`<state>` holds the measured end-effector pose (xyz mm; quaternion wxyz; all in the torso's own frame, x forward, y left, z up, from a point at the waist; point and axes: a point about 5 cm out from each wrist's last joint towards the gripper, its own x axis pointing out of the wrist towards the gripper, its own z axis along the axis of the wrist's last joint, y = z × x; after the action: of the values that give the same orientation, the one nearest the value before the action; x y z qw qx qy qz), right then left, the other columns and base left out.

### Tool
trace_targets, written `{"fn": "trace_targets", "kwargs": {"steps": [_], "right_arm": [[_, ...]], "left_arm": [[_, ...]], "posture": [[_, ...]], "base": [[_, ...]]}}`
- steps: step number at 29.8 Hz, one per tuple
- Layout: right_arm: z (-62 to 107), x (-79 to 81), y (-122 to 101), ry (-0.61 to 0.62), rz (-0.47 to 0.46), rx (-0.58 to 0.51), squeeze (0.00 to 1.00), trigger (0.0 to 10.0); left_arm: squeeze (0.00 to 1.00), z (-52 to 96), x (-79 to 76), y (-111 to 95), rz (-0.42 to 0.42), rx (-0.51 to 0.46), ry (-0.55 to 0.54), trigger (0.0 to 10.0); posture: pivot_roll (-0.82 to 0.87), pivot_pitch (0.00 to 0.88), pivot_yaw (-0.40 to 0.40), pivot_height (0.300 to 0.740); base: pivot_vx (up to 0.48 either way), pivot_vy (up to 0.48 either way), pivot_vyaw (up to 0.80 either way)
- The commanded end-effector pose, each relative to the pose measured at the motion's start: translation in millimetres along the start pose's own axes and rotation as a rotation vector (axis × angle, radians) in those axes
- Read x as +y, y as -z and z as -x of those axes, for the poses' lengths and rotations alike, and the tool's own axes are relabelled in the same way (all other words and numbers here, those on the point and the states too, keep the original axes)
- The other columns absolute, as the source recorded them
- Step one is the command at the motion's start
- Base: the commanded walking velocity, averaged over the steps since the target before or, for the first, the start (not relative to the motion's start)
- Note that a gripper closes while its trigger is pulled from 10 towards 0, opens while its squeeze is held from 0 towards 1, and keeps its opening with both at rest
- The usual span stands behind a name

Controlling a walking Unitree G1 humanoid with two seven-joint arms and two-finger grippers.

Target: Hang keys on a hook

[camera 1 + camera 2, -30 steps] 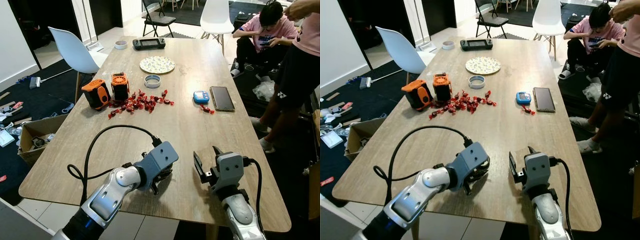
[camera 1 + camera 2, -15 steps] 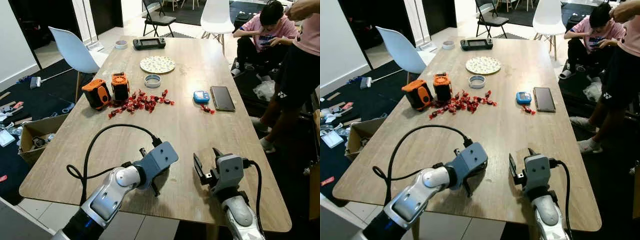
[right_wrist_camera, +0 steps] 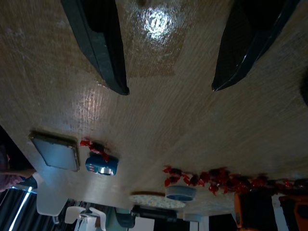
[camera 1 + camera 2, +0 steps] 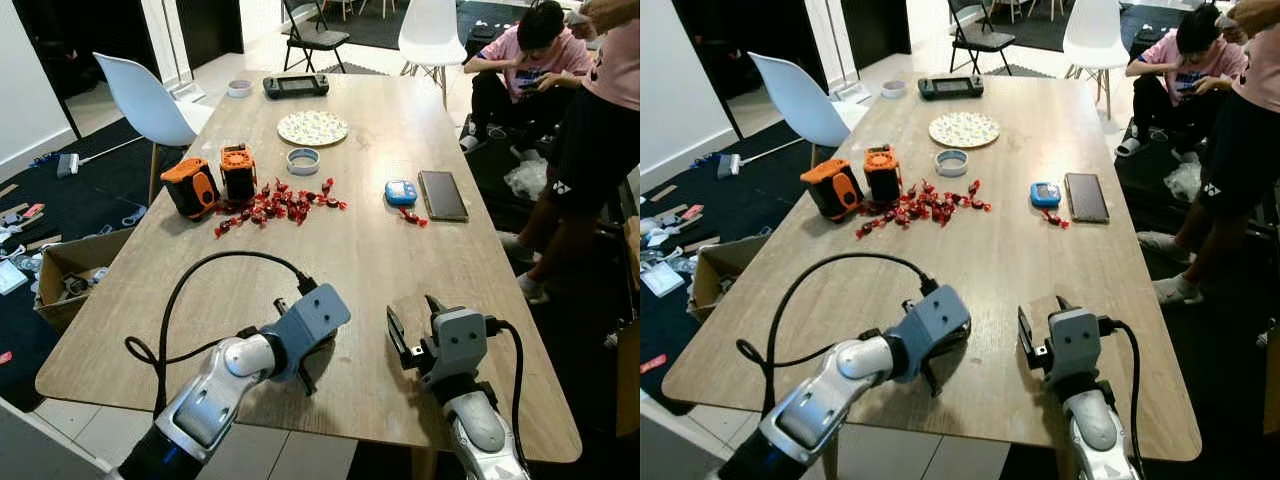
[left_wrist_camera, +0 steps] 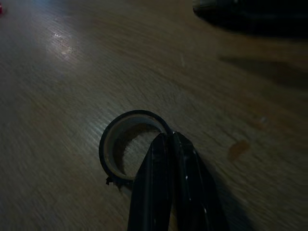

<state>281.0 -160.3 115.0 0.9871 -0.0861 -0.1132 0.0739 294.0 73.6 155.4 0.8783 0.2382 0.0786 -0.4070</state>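
— Where is the left gripper (image 5: 166,138)?
— Low over the wooden table (image 4: 400,260), near its front edge. Its fingers are nearly closed with a narrow gap, tips at the rim of a small dark ring (image 5: 105,149).
— How does the ring lie?
— Flat, opening facing up; being round, it has no long axis. It may be a tape roll, but the wrist view is dim.
— And the right gripper (image 3: 169,88)?
— Spread wide just above bare wood, holding nothing.

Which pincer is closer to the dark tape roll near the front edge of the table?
Left. The left pincer is nearly shut with its fingertips right over the tape roll. The right pincer hovers open over bare table, off to the roll's right.
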Motion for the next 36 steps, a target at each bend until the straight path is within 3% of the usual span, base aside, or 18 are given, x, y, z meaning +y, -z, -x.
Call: {"fn": "trace_targets", "kwargs": {"steps": [1, 4, 8, 11, 17, 19, 21, 23, 28, 36], "right_arm": [[1.7, -0.6, 2.7, 0.002, 0.001, 0.013, 0.0, 10.0], [1.4, -0.7, 2.7, 0.0, 0.001, 0.012, 0.0, 10.0], [0.6, -0.6, 3.0, -0.001, 0.0, 0.012, 0.0, 10.0], [0.1, -0.3, 2.9, -0.002, 0.001, 0.011, 0.0, 10.0], [-2.0, -0.8, 2.0, -0.001, 0.002, 0.005, 0.0, 10.0], [-2.3, -0.9, 1.9, -0.001, 0.003, 0.005, 0.0, 10.0], [-5.3, -0.1, 0.4, -0.001, -0.001, -0.002, 0.0, 10.0], [-5.6, 0.0, 0.2, -0.002, -0.002, -0.003, 0.0, 10.0], [-9.4, 1.3, -1.8, -0.006, -0.005, -0.012, 0.0, 10.0], [-11.3, 0.2, -2.2, -0.008, -0.004, -0.017, 0.0, 10.0]], "left_arm": [[0.0, 9.3, 0.6, -8.7, 0.056, -0.058, 0.025, 10.0], [0.0, 22.9, 3.8, -26.1, 0.132, -0.18, 0.041, 10.0], [0.0, 32.5, 10.0, -37.0, 0.199, -0.271, 0.005, 10.0], [0.0, 36.2, 14.9, -38.4, 0.174, -0.284, -0.063, 10.0], [0.0, 46.8, 31.4, -22.1, 0.068, -0.226, -0.372, 10.0], [0.0, 47.5, 31.7, -20.5, 0.059, -0.222, -0.39, 10.0], [0.0, 52.6, 27.2, -17.9, 0.167, -0.329, -0.466, 10.0], [0.0, 53.2, 27.0, -18.2, 0.175, -0.342, -0.477, 10.0], [0.0, 57.7, 23.3, -23.8, 0.098, -0.413, -0.614, 10.0], [0.0, 54.2, 17.4, -31.1, 0.07, -0.462, -0.674, 10.0]], "posture": [[0.08, 0.196, 0.016, 0.74], [0.08, 0.194, 0.015, 0.74], [0.08, 0.191, 0.014, 0.74], [0.08, 0.189, 0.014, 0.74], [0.09, 0.175, 0.007, 0.74], [0.09, 0.175, 0.006, 0.74], [0.09, 0.172, -0.001, 0.74], [0.09, 0.172, -0.001, 0.74], [0.09, 0.167, -0.009, 0.74], [0.09, 0.163, -0.016, 0.74]], "base": [[0.0, 0.0, 0.0], [0.0, 0.0, 0.0], [0.0, 0.0, 0.0], [0.0, 0.0, 0.0], [0.0, 0.0, 0.0], [0.0, 0.0, 0.0], [0.0, 0.0, 0.0], [0.0, 0.0, 0.0], [0.0, 0.0, 0.0], [0.0, 0.0, 0.0]]}}
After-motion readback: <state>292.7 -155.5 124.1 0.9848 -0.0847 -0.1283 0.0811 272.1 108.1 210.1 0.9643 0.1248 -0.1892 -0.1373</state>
